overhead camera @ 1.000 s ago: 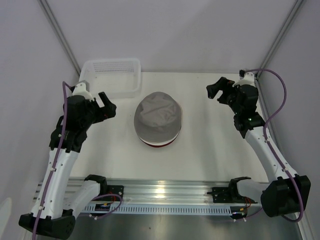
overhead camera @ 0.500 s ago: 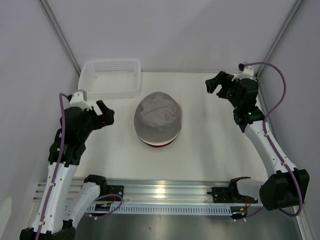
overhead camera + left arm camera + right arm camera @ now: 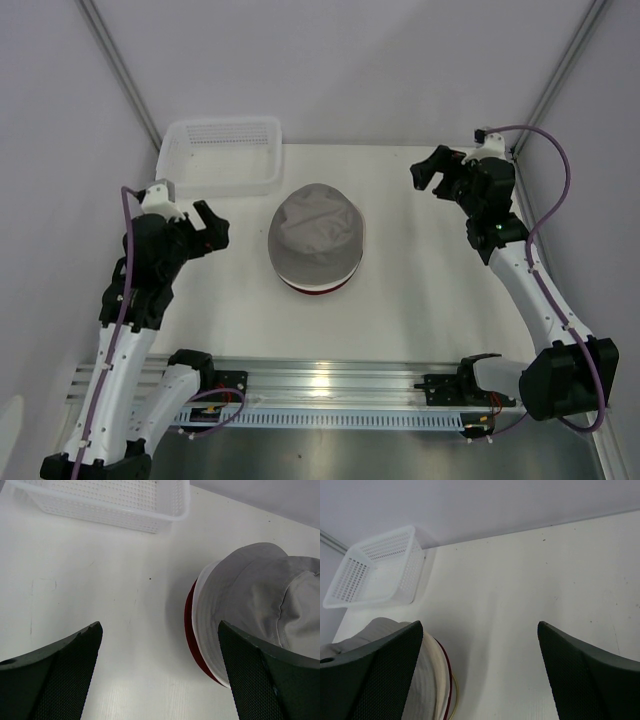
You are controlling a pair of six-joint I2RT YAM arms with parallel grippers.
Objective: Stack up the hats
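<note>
a: what is the room like?
b: a small booth. the back wall [image 3: 340,70], left wall [image 3: 45,170] and right wall [image 3: 610,200] are plain pale grey, matte and bare.
a: anything at the corners?
b: a thin grey left strut [image 3: 120,72] and right strut [image 3: 565,75] slant down the rear corners.
a: furniture?
b: one smooth white table [image 3: 420,270] with faint scuffs and specks. a silver aluminium rail [image 3: 340,382] lies along its near edge, with a slotted strip [image 3: 350,418] just beyond.
a: and the light?
b: soft and even, with weak shadows. there is a bright glint [image 3: 322,372] on the rail.
</note>
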